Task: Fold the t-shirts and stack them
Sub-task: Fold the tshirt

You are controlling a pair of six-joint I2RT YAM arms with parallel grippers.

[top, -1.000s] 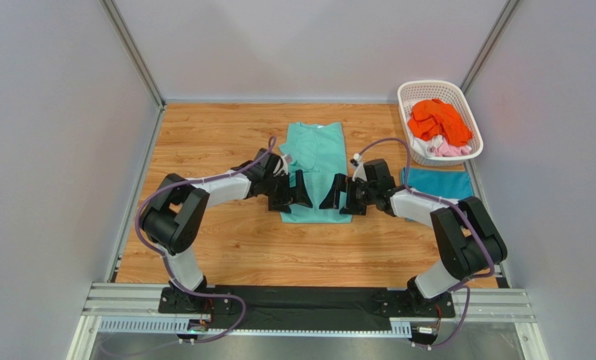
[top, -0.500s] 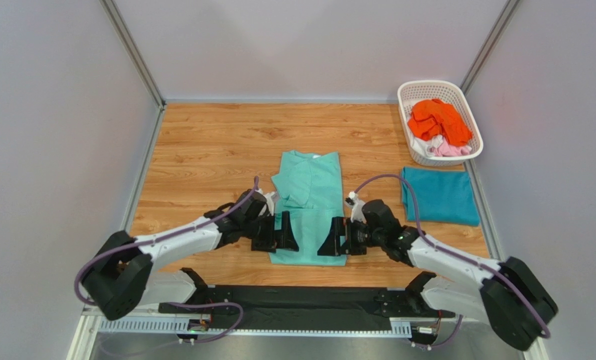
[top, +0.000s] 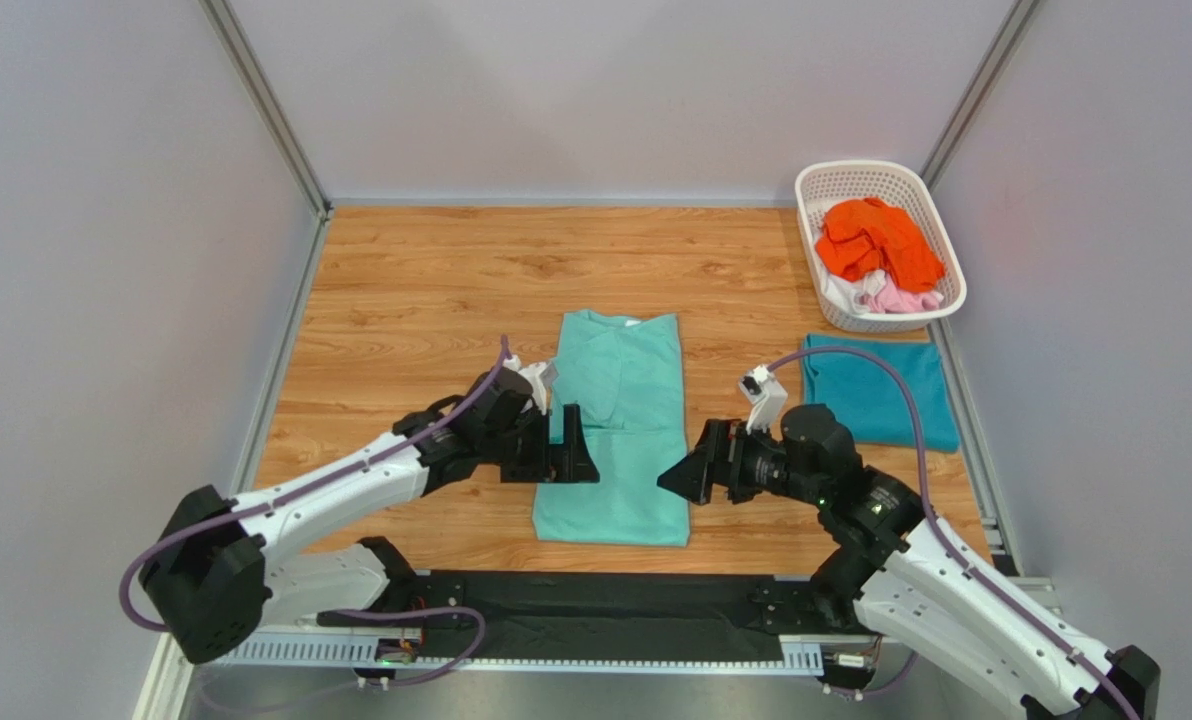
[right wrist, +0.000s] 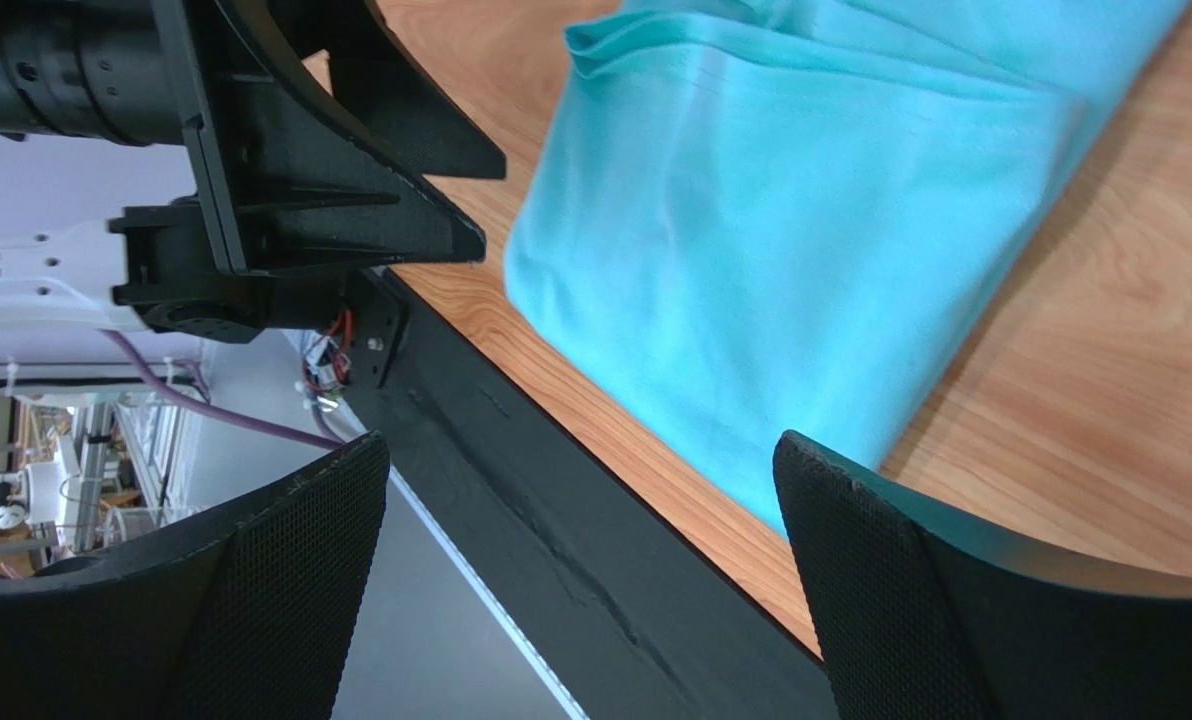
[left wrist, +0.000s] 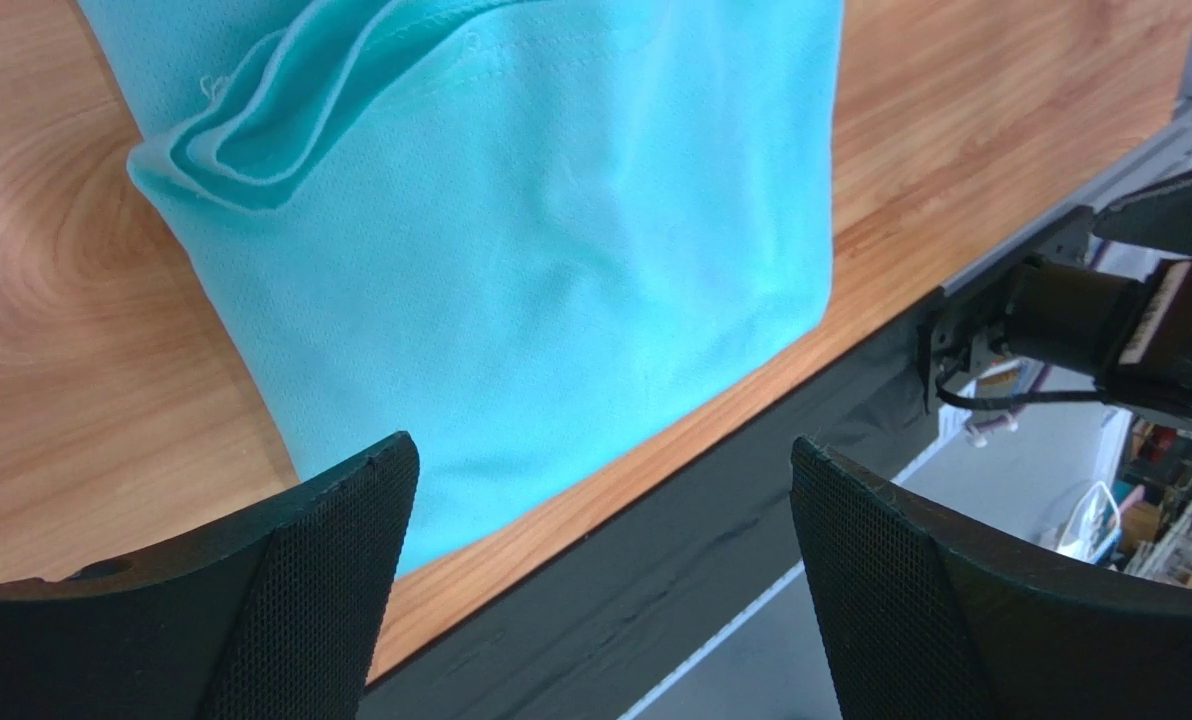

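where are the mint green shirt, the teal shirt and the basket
mint green t-shirt [top: 617, 495], top external view, lower body panel
teal t-shirt [top: 876, 398], top external view, middle of the folded cloth
white basket [top: 876, 165], top external view, far rim

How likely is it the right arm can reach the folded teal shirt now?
Likely yes: the teal shirt lies uncovered beside that arm, and the right gripper is open and empty. It points away toward the mint shirt, so it must swing round.
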